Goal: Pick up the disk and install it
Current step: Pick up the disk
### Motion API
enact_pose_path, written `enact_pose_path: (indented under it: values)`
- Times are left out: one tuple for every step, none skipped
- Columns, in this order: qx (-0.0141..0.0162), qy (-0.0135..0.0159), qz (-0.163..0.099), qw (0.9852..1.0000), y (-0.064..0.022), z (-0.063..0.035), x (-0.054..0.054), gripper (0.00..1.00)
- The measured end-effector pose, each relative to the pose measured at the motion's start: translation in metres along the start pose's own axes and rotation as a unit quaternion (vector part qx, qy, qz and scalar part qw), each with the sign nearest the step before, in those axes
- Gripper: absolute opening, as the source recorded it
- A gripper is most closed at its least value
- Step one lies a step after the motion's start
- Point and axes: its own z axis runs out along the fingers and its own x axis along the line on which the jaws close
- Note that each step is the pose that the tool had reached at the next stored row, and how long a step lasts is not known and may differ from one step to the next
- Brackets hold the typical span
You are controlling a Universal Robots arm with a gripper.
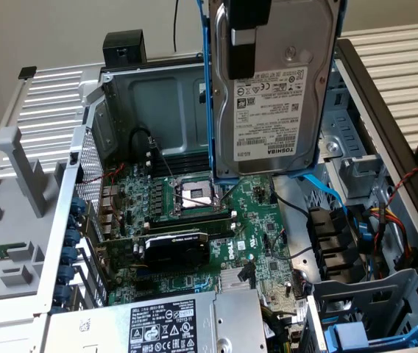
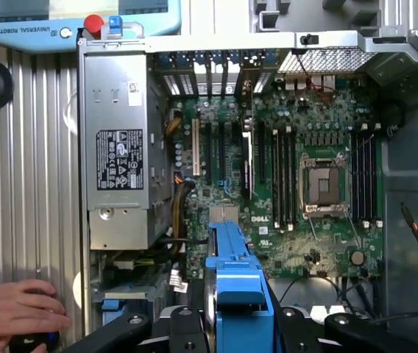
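The disk [image 1: 275, 95], a silver hard drive with a white label in a blue carrier, hangs upright above the open computer case [image 1: 84, 154]. My gripper [image 1: 242, 55] is shut on it from above, one black finger pressed against the labelled face. In the wrist view the blue carrier edge of the disk [image 2: 235, 272] sits between the black fingers of the gripper [image 2: 235, 323], over the green motherboard [image 2: 290, 184].
A grey power-supply box [image 1: 157, 323] lies along one case wall. A drive bay holding another blue carrier [image 1: 356, 334] sits at the exterior view's lower right, beside cables. A person's hand [image 2: 14, 312] rests outside the case. A teach pendant [image 2: 84, 18] lies nearby.
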Motion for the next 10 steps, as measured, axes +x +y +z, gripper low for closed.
enact_pose_path:
  values:
    - [0.0001,-0.0011,0.0,1.0,-0.0024,-0.001,0.0,0.37]
    - [0.0001,-0.0021,0.0,1.0,-0.0049,-0.002,0.0,0.37]
    - [0.0001,-0.0029,0.0,1.0,-0.0075,-0.0032,0.0,0.37]
    - [0.0001,-0.0034,0.0,1.0,-0.0102,-0.0044,0.0,0.37]
    - [0.0001,-0.0036,0.0,1.0,-0.0124,-0.0054,0.0,0.37]
    - [0.0,-0.0036,0.0,1.0,-0.0145,-0.0062,0.001,0.37]
    - [0.0001,-0.0036,0.0,1.0,-0.0163,-0.0069,0.001,0.37]
    - [0.0001,-0.0036,0.0,1.0,-0.0178,-0.0076,0.002,0.37]
    - [0.0001,-0.0036,0.0,1.0,-0.0193,-0.0084,0.003,0.37]
    - [0.0001,-0.0036,0.0,1.0,-0.0205,-0.0091,0.004,0.37]
